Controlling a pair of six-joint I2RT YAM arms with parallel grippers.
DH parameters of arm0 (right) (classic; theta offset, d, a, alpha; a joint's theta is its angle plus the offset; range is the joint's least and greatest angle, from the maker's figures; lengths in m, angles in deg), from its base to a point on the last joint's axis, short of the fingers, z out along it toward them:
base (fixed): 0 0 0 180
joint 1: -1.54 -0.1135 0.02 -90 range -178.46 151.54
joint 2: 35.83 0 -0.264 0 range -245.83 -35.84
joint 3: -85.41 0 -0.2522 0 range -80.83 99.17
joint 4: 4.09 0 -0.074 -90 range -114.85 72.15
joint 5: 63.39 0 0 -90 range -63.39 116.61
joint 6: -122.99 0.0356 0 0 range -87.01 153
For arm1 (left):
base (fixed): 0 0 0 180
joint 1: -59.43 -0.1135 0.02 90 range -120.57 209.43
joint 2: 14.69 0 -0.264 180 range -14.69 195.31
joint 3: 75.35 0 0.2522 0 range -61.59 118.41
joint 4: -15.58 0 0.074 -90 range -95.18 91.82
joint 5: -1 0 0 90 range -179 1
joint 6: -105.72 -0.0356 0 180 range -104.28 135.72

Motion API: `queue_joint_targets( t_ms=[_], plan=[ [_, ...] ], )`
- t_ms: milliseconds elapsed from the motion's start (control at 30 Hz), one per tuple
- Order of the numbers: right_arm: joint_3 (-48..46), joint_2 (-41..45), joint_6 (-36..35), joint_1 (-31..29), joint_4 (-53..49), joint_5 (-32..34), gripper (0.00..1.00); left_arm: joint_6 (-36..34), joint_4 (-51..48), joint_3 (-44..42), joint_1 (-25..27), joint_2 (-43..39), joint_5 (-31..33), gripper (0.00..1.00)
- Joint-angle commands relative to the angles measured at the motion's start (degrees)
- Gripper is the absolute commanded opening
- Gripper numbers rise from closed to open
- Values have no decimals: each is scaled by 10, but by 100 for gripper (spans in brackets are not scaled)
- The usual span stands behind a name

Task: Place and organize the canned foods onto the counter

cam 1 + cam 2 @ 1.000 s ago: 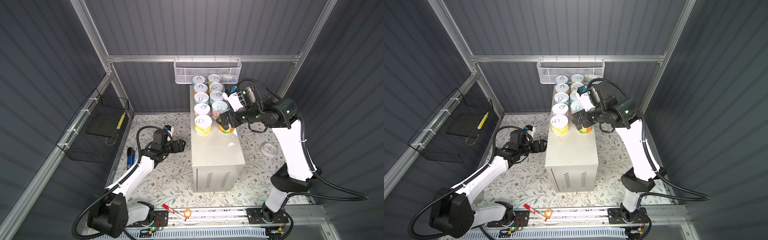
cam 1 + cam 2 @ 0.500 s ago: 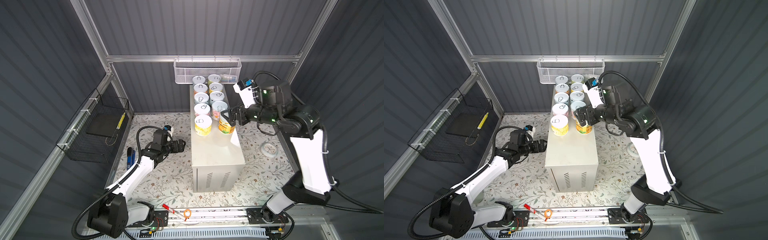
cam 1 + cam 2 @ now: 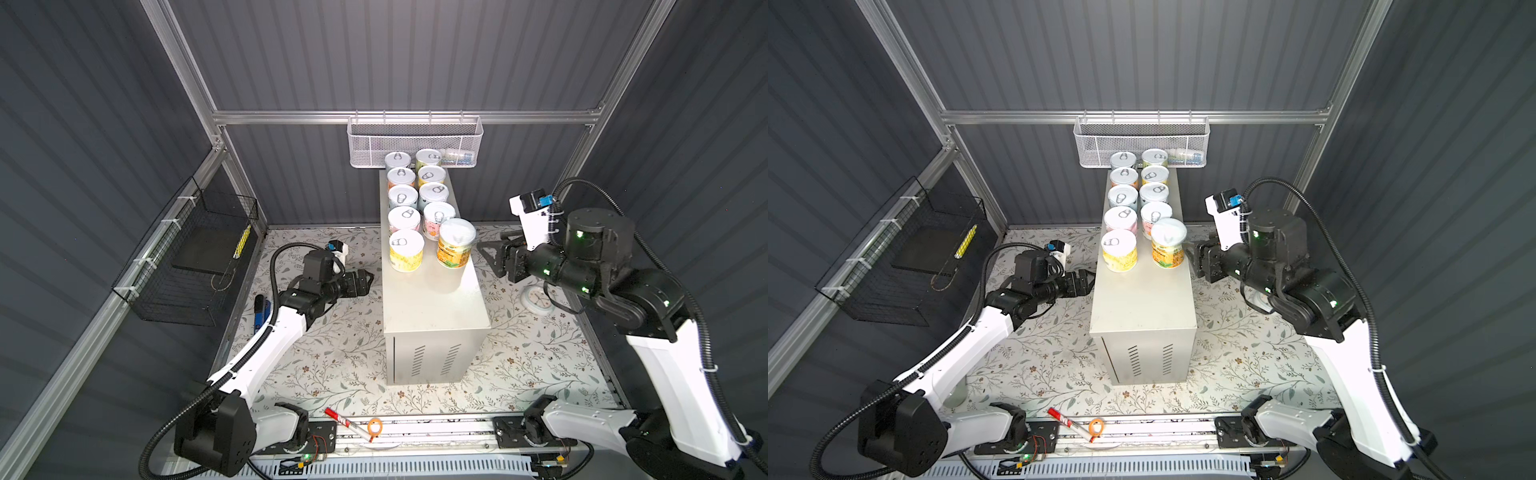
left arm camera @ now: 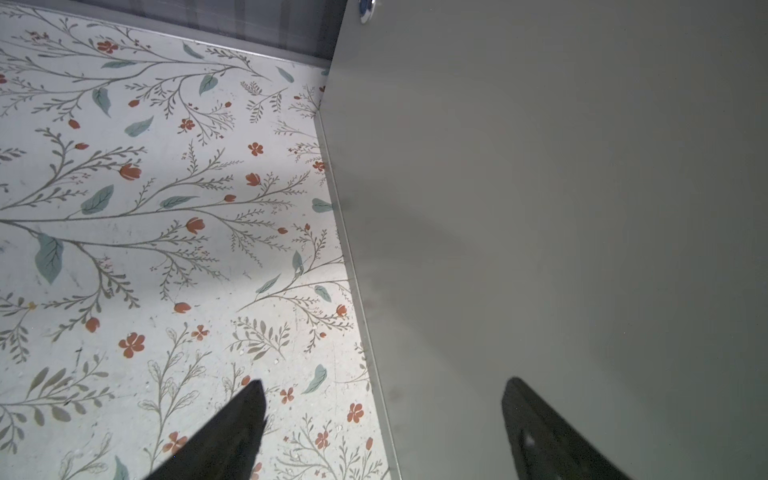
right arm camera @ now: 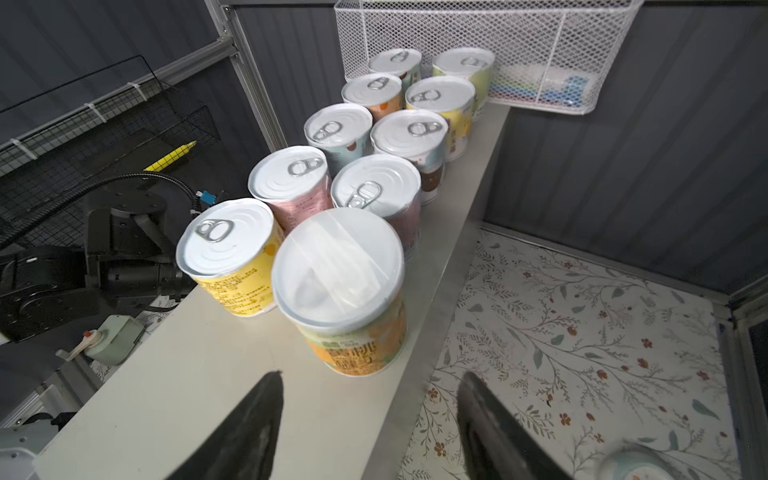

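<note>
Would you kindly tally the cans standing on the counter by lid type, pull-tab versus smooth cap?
Cans with pull-tab lids: 9
Can with a smooth white cap: 1
Total on the counter: 10

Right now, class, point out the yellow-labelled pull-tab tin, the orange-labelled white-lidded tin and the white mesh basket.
yellow-labelled tin [image 3: 407,241], in a top view, lid centre
orange-labelled tin [image 5: 338,266], right wrist view, white lid
white mesh basket [image 3: 1133,139], in a top view, front wall
</note>
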Motion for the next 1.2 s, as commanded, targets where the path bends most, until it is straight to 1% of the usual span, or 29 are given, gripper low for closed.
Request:
queue_joint_targets(
  t_ms=[0, 167, 267, 367, 467, 500, 533, 1033, 1167],
  plan=[
    [-40, 13, 7, 23, 64, -53, 71, -2, -20, 22, -3, -6, -14, 90],
    [-86, 15, 10, 45, 105, -110, 71, 2, -21, 18, -3, -3, -11, 90],
    [-101, 13, 9, 51, 124, -133, 72, 7, -19, 13, -3, -5, -11, 89],
    [-110, 6, 11, 54, 138, -159, 72, 9, -20, 12, -2, -8, -11, 89],
    [-113, -4, 13, 55, 148, -171, 72, 9, -22, 11, -2, -9, -8, 89],
    [-114, -6, 15, 55, 152, -194, 71, 9, -22, 11, -2, -8, -8, 89],
    [-114, -9, 16, 55, 154, -200, 71, 9, -23, 11, -2, -8, -7, 89],
    [-121, -37, 39, 53, 177, -238, 68, 10, -20, 9, -2, 4, -7, 89],
    [-120, -40, 40, 54, 177, -230, 68, 9, -19, 6, -3, 4, -5, 89]
  ],
)
